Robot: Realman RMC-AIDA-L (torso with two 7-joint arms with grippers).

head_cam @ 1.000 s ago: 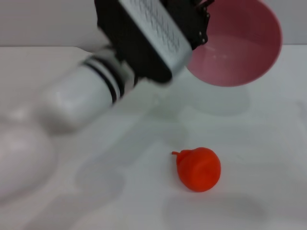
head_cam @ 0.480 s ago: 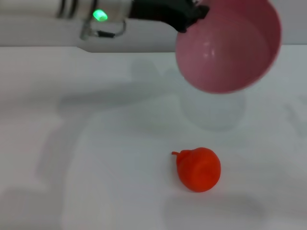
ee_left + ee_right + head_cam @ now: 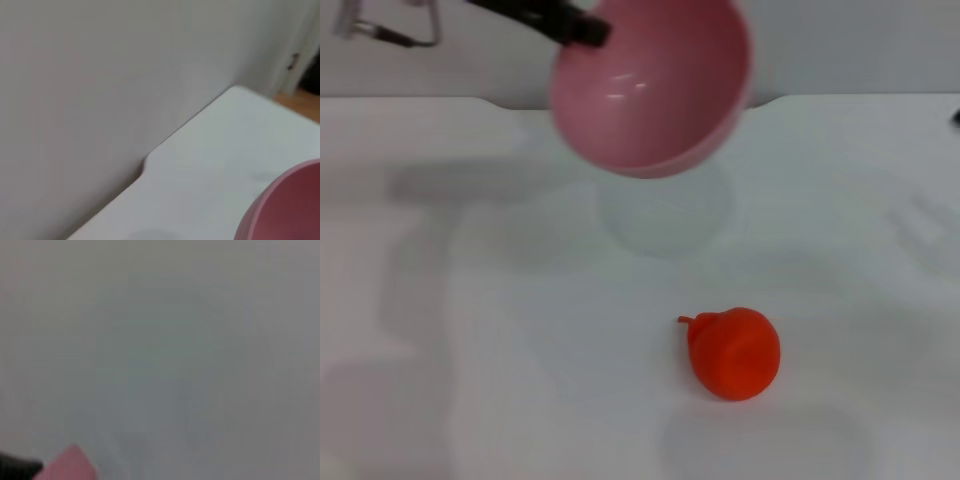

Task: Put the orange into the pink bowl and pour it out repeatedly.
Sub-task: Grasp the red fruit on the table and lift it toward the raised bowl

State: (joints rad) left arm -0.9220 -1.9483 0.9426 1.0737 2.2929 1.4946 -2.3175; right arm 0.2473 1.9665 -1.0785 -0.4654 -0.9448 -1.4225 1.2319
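The orange (image 3: 733,352) lies on the white table (image 3: 470,300), right of centre and near the front. The pink bowl (image 3: 655,85) hangs in the air above the back of the table, tilted so its empty inside faces me. My left gripper (image 3: 578,27) is shut on the bowl's rim at its upper left, and the dark fingers show with a bit of cable beside them. The bowl's edge also shows in the left wrist view (image 3: 290,210) and as a pink corner in the right wrist view (image 3: 70,465). The right gripper is out of view.
The bowl's shadow (image 3: 665,215) falls on the table below it. The table's back edge meets a grey wall (image 3: 100,75). A small dark sliver (image 3: 955,118) shows at the right edge of the head view; I cannot tell what it is.
The left gripper has carried the bowl leftward across the back of the table, and the arm has moved left, mostly out of view. The orange has not moved.
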